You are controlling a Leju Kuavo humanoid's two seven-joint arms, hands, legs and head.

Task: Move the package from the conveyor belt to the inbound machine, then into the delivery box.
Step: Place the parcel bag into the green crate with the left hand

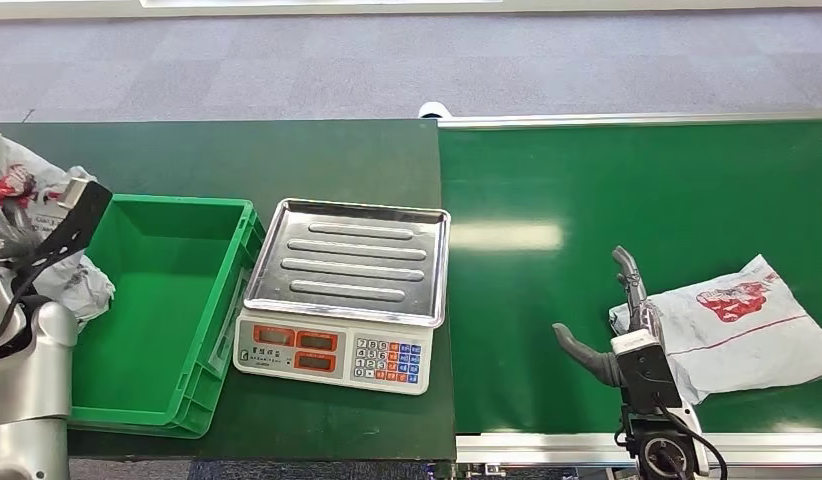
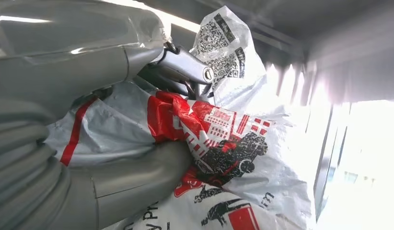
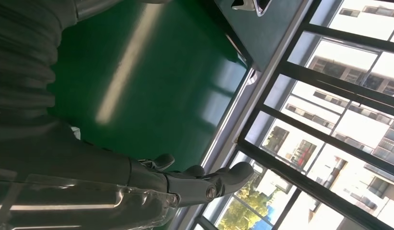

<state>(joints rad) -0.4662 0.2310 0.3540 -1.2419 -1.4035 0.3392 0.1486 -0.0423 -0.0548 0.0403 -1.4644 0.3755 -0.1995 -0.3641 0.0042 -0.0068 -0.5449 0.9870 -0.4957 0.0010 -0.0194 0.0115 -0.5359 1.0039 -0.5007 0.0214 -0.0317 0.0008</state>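
Grey plastic is filling our left robot hand [image 2: 137,158]: we are gripping a crumpled package [image 2: 224,143] with red and black print, fingers pressed around it, at nine o'clock of the green delivery box [image 1: 162,320]. At three o'clock of that box the inbound machine [image 1: 347,290] is sitting on the dark surface [image 1: 237,155], its steel tray bare. Our right robot hand [image 1: 612,325] is hovering over the conveyor belt [image 1: 587,190] with fingers spread, holding nothing. Just at its three o'clock a second package [image 1: 742,325] is lying flat on the belt.
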